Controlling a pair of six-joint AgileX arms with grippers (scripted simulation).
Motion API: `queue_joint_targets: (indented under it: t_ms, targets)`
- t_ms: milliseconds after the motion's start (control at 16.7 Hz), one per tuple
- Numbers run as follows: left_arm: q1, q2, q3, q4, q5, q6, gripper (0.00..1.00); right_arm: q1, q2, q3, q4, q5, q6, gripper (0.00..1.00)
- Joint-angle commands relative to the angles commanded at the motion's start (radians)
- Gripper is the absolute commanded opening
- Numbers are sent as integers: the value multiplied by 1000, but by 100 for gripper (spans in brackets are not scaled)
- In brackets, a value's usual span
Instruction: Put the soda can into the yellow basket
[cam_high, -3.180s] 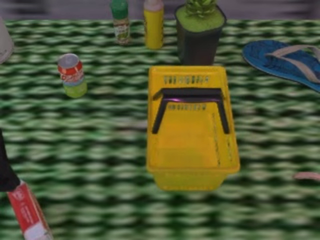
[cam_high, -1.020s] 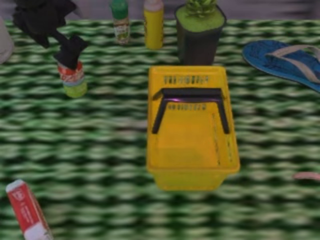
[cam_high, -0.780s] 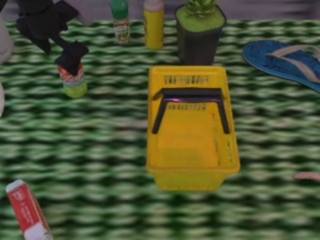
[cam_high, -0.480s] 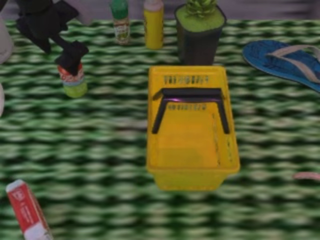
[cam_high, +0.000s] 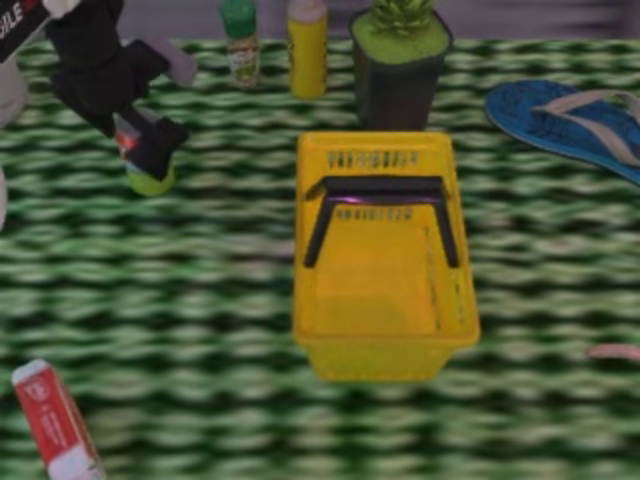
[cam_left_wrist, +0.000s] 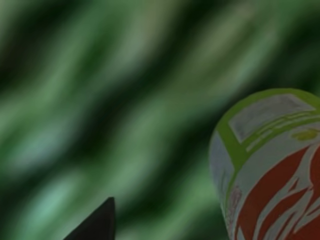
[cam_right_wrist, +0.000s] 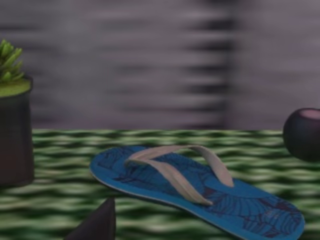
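The soda can (cam_high: 150, 181) stands upright at the back left of the table, its lime-green lower half showing below my left gripper (cam_high: 150, 150). That gripper is down over the can's top and red-and-white part, open. In the left wrist view the can (cam_left_wrist: 270, 170) fills one side, and a dark fingertip (cam_left_wrist: 106, 224) stands well apart from it. The yellow basket (cam_high: 380, 360) sits in the middle of the table with its dark handles folded across it and nothing inside. My right gripper is out of the top view; its wrist view shows one fingertip (cam_right_wrist: 104, 222) with nothing by it.
A red-and-white carton (cam_high: 55, 425) lies at the front left. Along the back stand a green-capped bottle (cam_high: 240, 45), a yellow bottle (cam_high: 307, 45) and a potted plant (cam_high: 400, 70). A blue flip-flop (cam_high: 565, 120) lies at the back right.
My left arm came in from the front left, went over the can and has now come down lower around its top. The can and the basket have not moved.
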Motion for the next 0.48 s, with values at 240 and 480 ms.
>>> queue_joint_targets:
  t_ms: [240,480]
  targets:
    - [0,0,-3,3,0,0,100,0,0,0,0,0,0,100]
    - [0,0,-3,3,0,0,70,0,0,0,0,0,0,100]
